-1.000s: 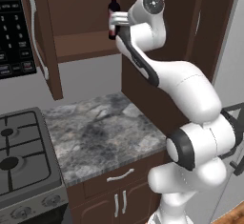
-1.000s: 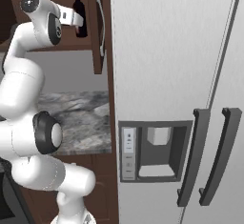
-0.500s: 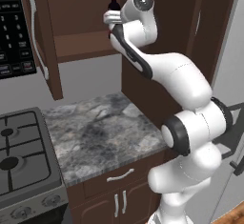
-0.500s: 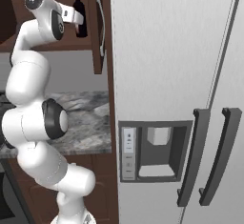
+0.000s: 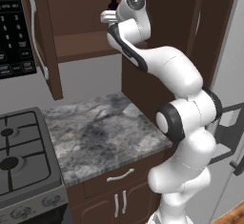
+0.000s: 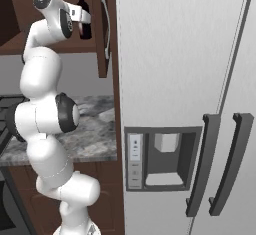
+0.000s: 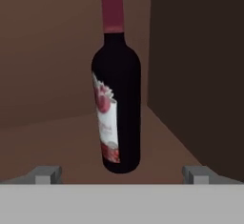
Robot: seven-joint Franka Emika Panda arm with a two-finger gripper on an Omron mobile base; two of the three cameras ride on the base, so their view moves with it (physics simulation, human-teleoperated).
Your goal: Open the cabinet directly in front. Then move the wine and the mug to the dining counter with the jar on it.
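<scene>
No legible text anywhere. Wine (image 7: 116, 99) label: red and white artwork, no readable words or brand. Microwave panel (image 5: 10, 25), left of the cabinet (image 5: 81, 23): white key markings too blurred to read; fridge dispenser panel (image 6: 135, 154) shows small marks, unreadable.

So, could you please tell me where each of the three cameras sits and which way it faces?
Left base view: behind the arm to its left, facing the open cabinet, counter and stove; arm at right.
Right base view: behind-right, facing the fridge; arm at left.
Hand view: on the hand, looking into the cabinet at the wine; open pincer at bottom.
Shared: the wine.
</scene>
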